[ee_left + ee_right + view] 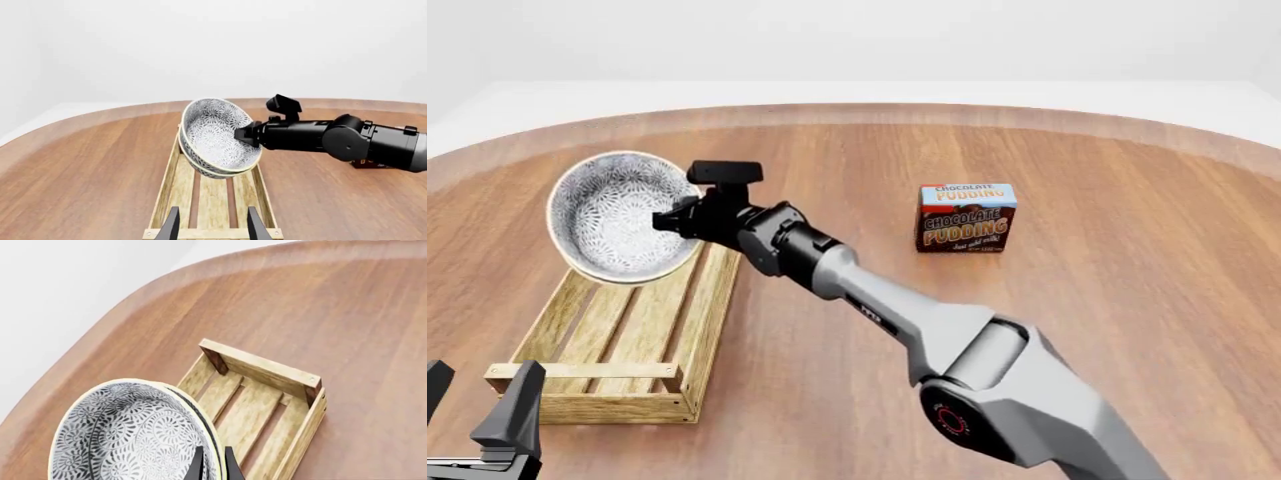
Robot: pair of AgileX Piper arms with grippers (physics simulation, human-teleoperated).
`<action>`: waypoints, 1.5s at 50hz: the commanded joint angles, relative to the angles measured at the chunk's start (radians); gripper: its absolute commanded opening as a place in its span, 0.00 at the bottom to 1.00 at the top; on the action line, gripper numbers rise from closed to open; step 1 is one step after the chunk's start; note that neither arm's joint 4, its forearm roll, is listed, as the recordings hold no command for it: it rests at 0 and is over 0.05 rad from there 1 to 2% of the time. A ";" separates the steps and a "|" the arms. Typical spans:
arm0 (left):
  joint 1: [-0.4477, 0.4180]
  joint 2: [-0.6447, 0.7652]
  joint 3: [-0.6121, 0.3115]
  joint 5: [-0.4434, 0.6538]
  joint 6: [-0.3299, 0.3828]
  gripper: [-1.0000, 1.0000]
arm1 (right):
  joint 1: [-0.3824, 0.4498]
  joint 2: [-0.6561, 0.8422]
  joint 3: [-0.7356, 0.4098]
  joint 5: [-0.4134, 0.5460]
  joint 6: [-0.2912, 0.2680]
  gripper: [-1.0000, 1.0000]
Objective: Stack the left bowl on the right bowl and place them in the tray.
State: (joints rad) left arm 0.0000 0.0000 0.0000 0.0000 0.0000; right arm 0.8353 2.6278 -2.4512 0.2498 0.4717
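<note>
Two bowls [618, 216] are nested, pinched at the rim by the right tool [674, 220], tilted over the tray's [627, 370] far end, not yet set down; the left tool [210, 225] is spread.

Front view: high, behind arms, facing 12 o'clock. Left wrist: low, near tray [213, 200] end. Right wrist: close above tray [267, 405]. All share it.

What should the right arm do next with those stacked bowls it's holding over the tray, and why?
Probably lower and level them. The right pincer is shut on the rim of the stacked bowls, which hang steeply tilted above the far end of the tray, not resting in it. Easing down while tipping them flat should seat them on the slats before release. The left pincer waits open.
</note>
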 commanded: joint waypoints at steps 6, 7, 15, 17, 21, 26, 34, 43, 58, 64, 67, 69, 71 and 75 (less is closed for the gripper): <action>0.000 0.000 0.000 0.000 0.000 1.00 | -0.004 0.034 -0.061 0.018 -0.004 0.00; 0.000 0.000 0.000 0.000 0.000 1.00 | -0.002 0.038 -0.067 0.022 -0.003 0.00; 0.000 0.000 0.000 0.000 0.000 1.00 | 0.007 0.062 -0.093 0.036 -0.005 0.00; 0.000 0.000 0.000 0.000 0.000 1.00 | 0.010 0.071 -0.106 0.042 -0.008 0.00; 0.000 0.000 0.000 0.000 0.000 1.00 | 0.012 0.089 -0.139 0.061 -0.012 0.00; 0.000 0.000 0.000 0.000 0.000 1.00 | 0.016 0.096 -0.153 0.072 -0.015 0.00; 0.000 0.000 0.000 0.000 0.000 1.00 | 0.018 0.120 -0.189 0.089 -0.025 0.00; 0.000 0.000 0.000 0.000 0.000 1.00 | 0.022 0.139 -0.216 0.105 -0.027 0.00; 0.000 0.000 0.000 0.000 0.000 1.00 | 0.019 0.208 -0.343 0.195 -0.045 0.00; 0.000 0.000 0.000 0.000 0.000 1.00 | 0.015 0.220 -0.362 0.208 -0.049 0.00; 0.000 0.000 0.000 0.000 0.000 1.00 | 0.012 0.223 -0.366 0.213 -0.052 0.00; 0.000 0.000 0.000 0.000 0.000 1.00 | 0.011 0.227 -0.369 0.216 -0.054 0.00; 0.000 0.000 0.000 0.000 0.000 1.00 | 0.010 0.230 -0.371 0.218 -0.057 0.00; 0.000 0.000 0.000 0.000 0.000 1.00 | 0.016 0.230 -0.372 0.224 -0.058 0.00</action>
State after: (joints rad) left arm 0.0000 0.0000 0.0000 0.0000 0.0000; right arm 0.8492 2.8559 -2.7895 0.4572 0.4156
